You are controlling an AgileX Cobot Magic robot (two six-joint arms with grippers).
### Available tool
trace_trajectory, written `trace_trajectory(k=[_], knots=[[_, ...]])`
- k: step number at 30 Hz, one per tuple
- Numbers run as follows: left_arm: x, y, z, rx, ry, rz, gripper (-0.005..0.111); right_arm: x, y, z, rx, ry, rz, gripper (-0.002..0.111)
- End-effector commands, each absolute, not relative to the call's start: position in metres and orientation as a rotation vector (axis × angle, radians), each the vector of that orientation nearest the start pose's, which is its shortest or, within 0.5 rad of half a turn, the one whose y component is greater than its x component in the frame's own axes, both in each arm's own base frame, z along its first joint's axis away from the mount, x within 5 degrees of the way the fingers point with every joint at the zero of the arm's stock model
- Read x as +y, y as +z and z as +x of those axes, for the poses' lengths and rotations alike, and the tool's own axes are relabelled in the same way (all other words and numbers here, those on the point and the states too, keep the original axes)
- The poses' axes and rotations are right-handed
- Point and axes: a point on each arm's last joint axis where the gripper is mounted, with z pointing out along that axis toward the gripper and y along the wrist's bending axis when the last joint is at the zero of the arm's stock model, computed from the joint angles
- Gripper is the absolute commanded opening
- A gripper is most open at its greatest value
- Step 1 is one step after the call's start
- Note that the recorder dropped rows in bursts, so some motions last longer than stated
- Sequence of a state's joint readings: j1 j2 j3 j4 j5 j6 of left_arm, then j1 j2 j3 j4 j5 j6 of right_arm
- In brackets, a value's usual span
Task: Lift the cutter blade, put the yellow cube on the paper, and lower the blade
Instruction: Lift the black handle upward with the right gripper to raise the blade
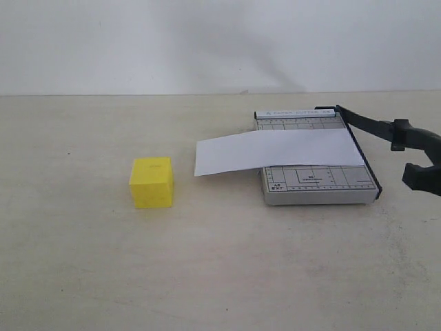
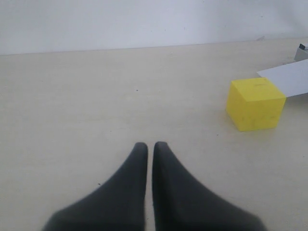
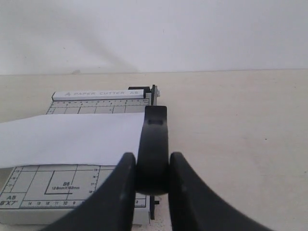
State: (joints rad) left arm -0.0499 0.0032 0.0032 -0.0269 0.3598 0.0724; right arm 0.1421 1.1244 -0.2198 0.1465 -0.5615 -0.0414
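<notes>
The cutter blade (image 1: 365, 123), a thin black arm, tilts up from its hinge at the far right corner of the cutter board (image 1: 324, 185). Its thicker handle end is clasped between the fingers (image 3: 120, 187) of the right gripper (image 3: 153, 161). The paper (image 1: 275, 152), a plain white strip, lies across the board and overhangs its left side. The yellow cube (image 1: 151, 183) sits upright on the table (image 1: 220, 276), well left of the board and clear of the paper.
</notes>
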Motion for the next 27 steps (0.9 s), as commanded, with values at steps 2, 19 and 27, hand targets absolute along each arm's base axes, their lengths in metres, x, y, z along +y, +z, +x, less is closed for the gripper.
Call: trace_trajectory(k=[2, 19, 27], knots=[[-0.004, 0.182, 0.053, 1.826, -0.017, 0.088, 0.005, 0.016, 0.222, 0.188, 1.656, 0.084, 0.050, 0.000], [-0.004, 0.182, 0.053, 1.826, -0.017, 0.088, 0.005, 0.016, 0.223, 0.187, 1.654, 0.064, 0.026, 0.038], [-0.004, 0.182, 0.053, 1.826, -0.017, 0.088, 0.005, 0.016, 0.235, 0.166, 1.696, 0.097, 0.015, 0.042]])
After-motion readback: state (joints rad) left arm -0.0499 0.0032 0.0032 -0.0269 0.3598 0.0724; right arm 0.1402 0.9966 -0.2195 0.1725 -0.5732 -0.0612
